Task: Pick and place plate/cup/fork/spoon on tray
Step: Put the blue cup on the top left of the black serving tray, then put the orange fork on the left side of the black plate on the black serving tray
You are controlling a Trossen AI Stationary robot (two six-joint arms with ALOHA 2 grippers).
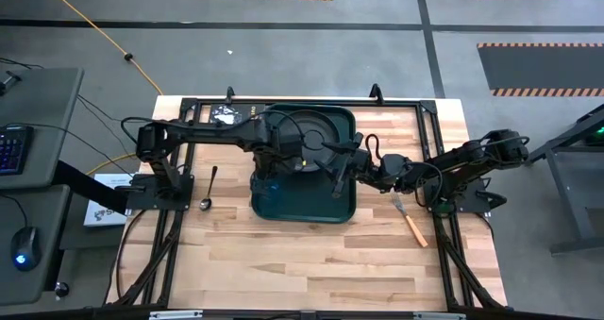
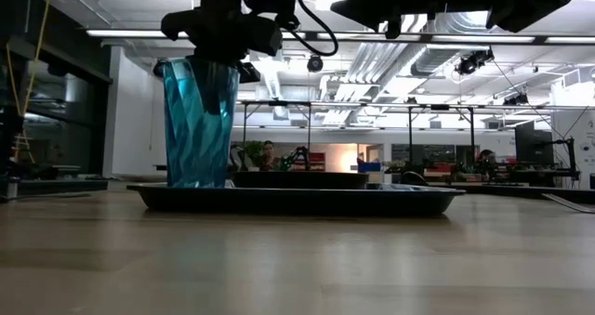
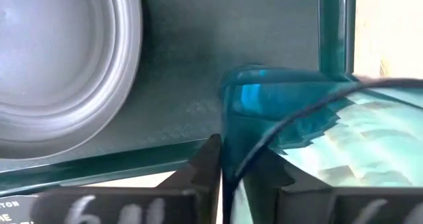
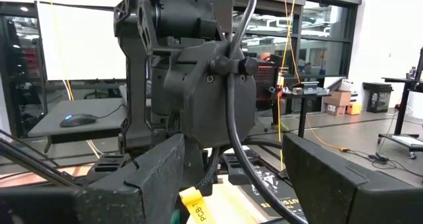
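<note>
Left claw point(image 2: 206, 78) pinches the cup point(image 2: 197, 124) wall, cup standing at left edge of tray point(image 2: 297, 198); careless release could tip it. Right claw point(image 4: 231, 178) gapes wide, center frame.

there was one tray point(image 1: 304, 205) near the worktop's point(image 1: 311, 263) far edge, holding one plate point(image 1: 316, 131) and one cup point(image 2: 197, 122). one spoon point(image 1: 209, 190) lay by the worktop's left edge, and one fork point(image 1: 409, 220) by its right edge. two arms reached over the tray, each with one pair of fingers.
</note>
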